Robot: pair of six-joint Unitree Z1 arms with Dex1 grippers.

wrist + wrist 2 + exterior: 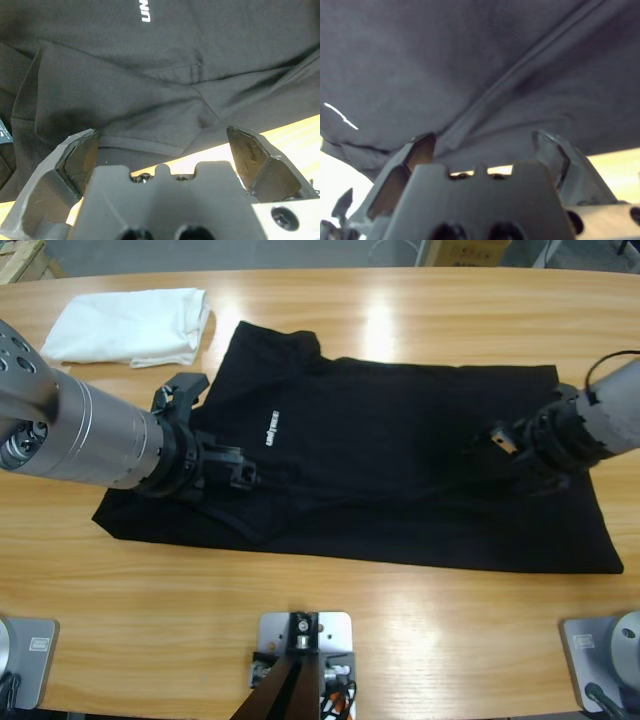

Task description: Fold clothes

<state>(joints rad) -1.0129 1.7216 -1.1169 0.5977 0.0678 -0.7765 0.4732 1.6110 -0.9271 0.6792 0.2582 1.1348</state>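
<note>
The clothes, a black polo shirt (pixel 400 450), lie spread flat across the middle of the table, with white chest lettering (pixel 274 427) facing up and the collar toward the left. My left gripper (pixel 238 472) reaches in from the left and hovers low over the shirt's left part below the lettering. In the left wrist view this gripper (pixel 161 135) is open, with a folded sleeve of the shirt (pixel 150 90) just ahead of it. My right gripper (pixel 497 443) comes in from the right over the shirt's right half. It (pixel 484 139) is open above the black fabric (pixel 470 60), holding nothing.
A white folded garment (pixel 130 325) lies at the far left of the table (pixel 400 630). Bare wood runs along the near edge in front of the shirt and along the far edge behind it.
</note>
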